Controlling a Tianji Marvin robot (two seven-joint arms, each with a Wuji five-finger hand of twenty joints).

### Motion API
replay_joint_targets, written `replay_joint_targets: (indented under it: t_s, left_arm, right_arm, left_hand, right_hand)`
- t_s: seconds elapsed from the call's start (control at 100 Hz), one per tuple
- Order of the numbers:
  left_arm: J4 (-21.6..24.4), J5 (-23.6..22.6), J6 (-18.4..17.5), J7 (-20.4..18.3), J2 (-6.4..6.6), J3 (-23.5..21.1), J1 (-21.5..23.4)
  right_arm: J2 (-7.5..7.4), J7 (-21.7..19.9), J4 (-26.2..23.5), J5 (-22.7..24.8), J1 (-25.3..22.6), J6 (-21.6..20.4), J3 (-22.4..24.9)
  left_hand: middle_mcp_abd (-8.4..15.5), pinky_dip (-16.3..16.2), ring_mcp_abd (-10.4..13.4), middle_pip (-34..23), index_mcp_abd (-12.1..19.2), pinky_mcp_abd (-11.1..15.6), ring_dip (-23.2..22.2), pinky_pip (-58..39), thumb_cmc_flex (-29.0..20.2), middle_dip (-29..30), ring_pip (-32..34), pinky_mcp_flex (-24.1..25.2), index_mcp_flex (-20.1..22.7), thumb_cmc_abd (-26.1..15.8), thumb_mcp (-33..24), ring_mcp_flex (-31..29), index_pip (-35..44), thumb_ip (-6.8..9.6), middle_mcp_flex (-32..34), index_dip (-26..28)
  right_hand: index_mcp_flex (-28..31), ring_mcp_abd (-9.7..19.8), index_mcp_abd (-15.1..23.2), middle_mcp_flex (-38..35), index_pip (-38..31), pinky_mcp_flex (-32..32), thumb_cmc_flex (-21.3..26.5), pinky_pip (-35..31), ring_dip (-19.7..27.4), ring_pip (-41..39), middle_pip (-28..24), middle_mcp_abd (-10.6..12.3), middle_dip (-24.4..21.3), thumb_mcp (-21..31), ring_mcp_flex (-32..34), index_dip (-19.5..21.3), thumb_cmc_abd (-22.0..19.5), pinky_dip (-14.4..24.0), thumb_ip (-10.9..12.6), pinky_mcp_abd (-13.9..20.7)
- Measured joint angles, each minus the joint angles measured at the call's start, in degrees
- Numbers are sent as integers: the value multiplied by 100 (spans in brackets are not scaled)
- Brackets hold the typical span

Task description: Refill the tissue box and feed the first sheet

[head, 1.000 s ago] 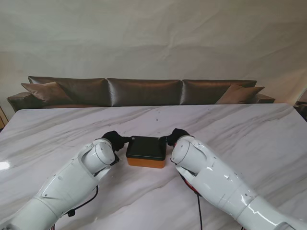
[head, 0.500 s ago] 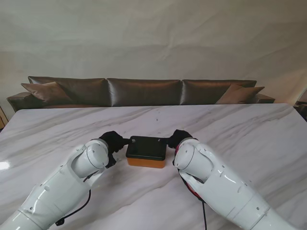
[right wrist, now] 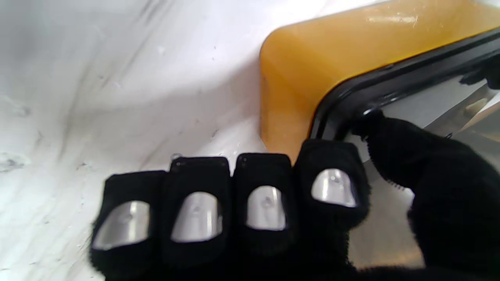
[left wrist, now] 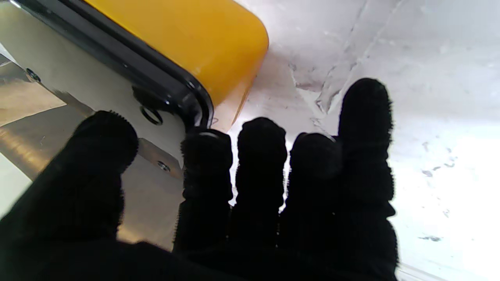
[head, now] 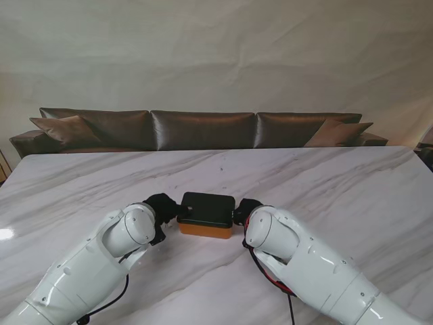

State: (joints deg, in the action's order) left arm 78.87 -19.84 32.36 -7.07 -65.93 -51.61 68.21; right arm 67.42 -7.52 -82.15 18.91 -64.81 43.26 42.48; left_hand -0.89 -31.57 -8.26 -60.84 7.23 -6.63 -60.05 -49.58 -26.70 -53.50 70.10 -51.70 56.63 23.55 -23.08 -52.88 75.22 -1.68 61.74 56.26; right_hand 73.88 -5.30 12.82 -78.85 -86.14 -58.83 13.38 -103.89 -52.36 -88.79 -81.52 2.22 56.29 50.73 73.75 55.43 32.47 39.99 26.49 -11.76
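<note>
Tissue box: black lid w/ left hand & right hand clamped on ends; contents hidden.

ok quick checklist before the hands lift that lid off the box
1. Left hand at the lid's left end: ok, thumb on the top, fingers at the rim in the wrist view.
2. Right hand at the right end: ok, thumb on top at the rim.
3. Lid free of the yellow box: not ok, still seated at both near corners, where its shiny top shows; far edge cannot tell.
4. Lid level: cannot tell, looks slightly tilted.
5. Tissue refill ready: not ok, none visible on the table.
6. Grip firm enough to lift: cannot tell.
</note>
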Motion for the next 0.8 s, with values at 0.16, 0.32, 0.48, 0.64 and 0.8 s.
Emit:
replay_joint_targets:
  t_s: [0.16, 0.32, 0.48, 0.64, 0.8]
  left_arm:
    - [-105, 59, 56, 58, -15, 111, -51]
    - [-153, 59, 82, 25, -17, 179, -118]
    - [-185, 46, 97, -44, -12, 212, -169]
    - [-211, 47, 108, -96, -9, 235, -206]
    - [-232, 51, 110, -115, -7, 262, -238]
  right_arm:
    - [-33, -106, 115, -6, 161, -125, -142]
    - [-43, -182, 211, 1, 285, -160, -255]
    - [-44, -189, 280, 15, 351, -219, -321]
    - [-27, -130, 370, -5, 356, -266, -331]
    - [-29, -121, 378, 39, 364, -267, -353]
  left_hand:
    - [4, -2, 0, -146, 27, 0, 0, 0, 96, -24, 25, -3, 99, 0, -370, 0, 227, 5, 13, 78]
    - [15, -2, 0, -219, 13, 0, 0, 0, 171, -71, 48, -58, 226, 0, -508, -30, 364, 5, 91, 140]
    - [38, -2, 0, -221, 13, 0, 0, -1, 241, -82, 49, -69, 249, 2, -606, -35, 431, 5, 89, 143]
    - [55, -2, 0, -221, 20, 0, 0, -1, 270, -89, 51, -71, 305, 33, -633, -36, 474, 5, 90, 145]
    - [56, -2, 0, -221, 20, 0, 0, -1, 310, -91, 54, -73, 316, 38, -641, -36, 502, 76, 90, 146]
  right_hand:
    - [0, -2, -8, 0, -19, 21, -67, 0, 0, 0, 0, 0, 0, 14, -1, -21, 122, 2, 494, 0]
    - [0, -4, -18, 0, -30, 26, -191, 0, 0, 0, 0, 0, 0, 16, -2, -33, 183, 3, 596, 0]
    - [130, -5, -42, 0, -58, 32, -206, 0, 0, 0, 0, -1, 0, -94, -2, -58, 210, 6, 623, 0]
    - [251, -10, 30, 0, -72, 36, -338, 0, 0, 0, 0, -5, 0, -200, -3, -141, 292, 14, 681, 0]
    - [298, -14, 30, 0, -89, 37, -589, 0, 0, 0, 0, -9, 0, 818, -4, -213, 537, 56, -544, -1]
